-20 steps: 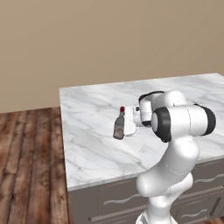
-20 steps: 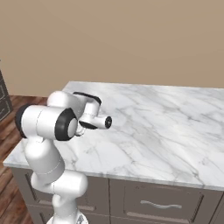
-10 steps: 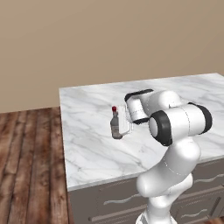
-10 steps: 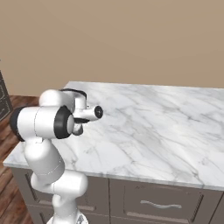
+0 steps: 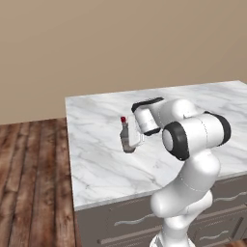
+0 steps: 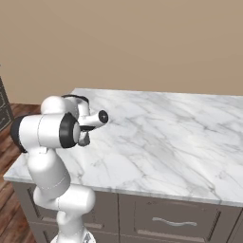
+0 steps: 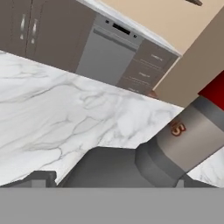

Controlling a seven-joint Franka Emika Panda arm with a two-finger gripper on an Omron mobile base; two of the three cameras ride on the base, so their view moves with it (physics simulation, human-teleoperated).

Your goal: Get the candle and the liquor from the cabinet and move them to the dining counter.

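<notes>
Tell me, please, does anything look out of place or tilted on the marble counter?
Only the liquor looks tilted. The liquor is held at a tilt over the dining counter, cap on, nothing spilled. The gripper has its jaws around it.

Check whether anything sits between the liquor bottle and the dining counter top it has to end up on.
Nothing visible does. The liquor is held at a tilt over the dining counter near its left end, with bare marble below it. The gripper has its jaws around the bottle.
</notes>
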